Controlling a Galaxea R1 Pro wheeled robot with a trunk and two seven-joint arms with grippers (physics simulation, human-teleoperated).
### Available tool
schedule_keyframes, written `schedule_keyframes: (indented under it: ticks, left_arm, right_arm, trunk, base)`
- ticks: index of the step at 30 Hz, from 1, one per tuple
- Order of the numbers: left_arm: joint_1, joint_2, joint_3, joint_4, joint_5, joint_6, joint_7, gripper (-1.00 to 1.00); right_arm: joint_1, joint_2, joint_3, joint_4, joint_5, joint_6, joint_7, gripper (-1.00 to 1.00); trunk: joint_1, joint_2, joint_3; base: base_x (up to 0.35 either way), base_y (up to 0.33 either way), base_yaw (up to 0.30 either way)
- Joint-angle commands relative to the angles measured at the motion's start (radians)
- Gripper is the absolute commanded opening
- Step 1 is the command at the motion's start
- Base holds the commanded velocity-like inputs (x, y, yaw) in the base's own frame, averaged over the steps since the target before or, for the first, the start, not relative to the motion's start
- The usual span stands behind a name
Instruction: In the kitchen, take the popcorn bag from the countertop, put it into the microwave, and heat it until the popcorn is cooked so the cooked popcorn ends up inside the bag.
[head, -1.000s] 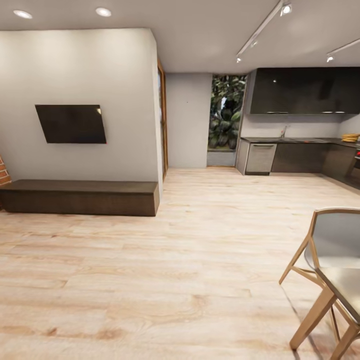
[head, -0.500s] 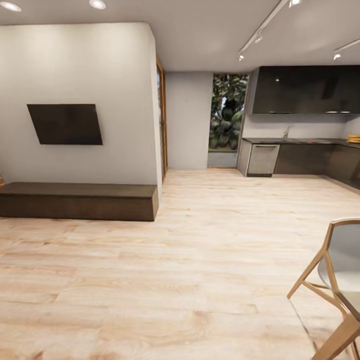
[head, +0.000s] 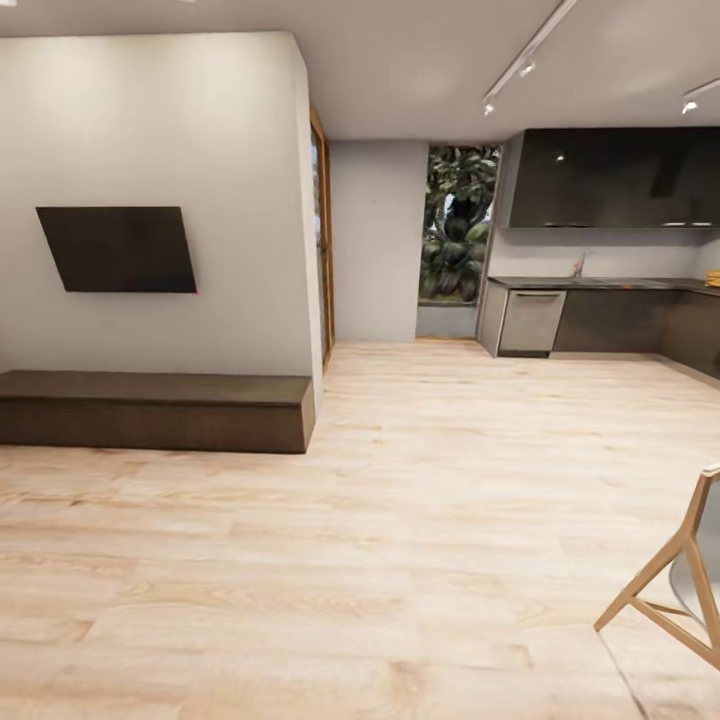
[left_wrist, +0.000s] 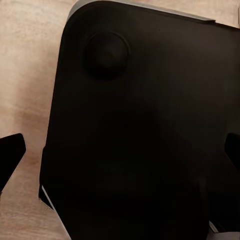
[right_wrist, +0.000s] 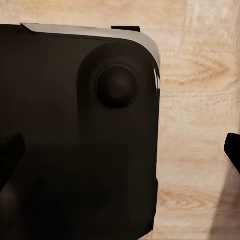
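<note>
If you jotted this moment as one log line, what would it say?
phase: driving to kitchen | ahead: wood floor | countertop far right | left: bench, TV | chair near right

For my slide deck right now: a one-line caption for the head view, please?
Wood floor leads past a wall-mounted TV and low bench toward the far kitchen countertop.

The head camera looks level across an open room, far from the kitchen: the wood floor (head: 420, 520) runs to the countertop (head: 600, 284) at the back right, with a wall screen (head: 118, 249) and low bench (head: 155, 408) at the left. Both wrist cameras point straight down, close above the robot's dark base (left_wrist: 140, 130), whose other rounded corner (right_wrist: 80, 135) shows in the right wrist view. All three views share the pale floor planks (right_wrist: 200, 115).
</note>
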Motion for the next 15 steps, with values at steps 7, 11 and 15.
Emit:
schedule_keyframes:
  ticks: [7, 11, 15]
  left_arm:
    - [0.0, 0.0, 0.004, -0.001, 0.004, -0.003, 0.0, 1.0]
    - [0.0, 0.0, 0.004, -0.001, 0.004, -0.003, 0.0, 1.0]
    - [0.0, 0.0, 0.004, -0.001, 0.004, -0.003, 0.0, 1.0]
  right_arm:
    - [-0.001, 0.0, 0.0, 0.001, 0.0, -0.004, -0.001, 1.0]
    - [-0.001, 0.0, 0.0, 0.001, 0.0, -0.004, -0.001, 1.0]
    - [-0.001, 0.0, 0.0, 0.001, 0.0, -0.004, -0.001, 1.0]
  trunk:
    - [0.001, 0.0, -0.001]
    - [0.001, 0.0, -0.001]
    - [0.001, 0.0, -0.001]
  base:
    - [0.322, 0.0, 0.0]
    - [0.322, 0.0, 0.0]
    - [0.322, 0.0, 0.0]
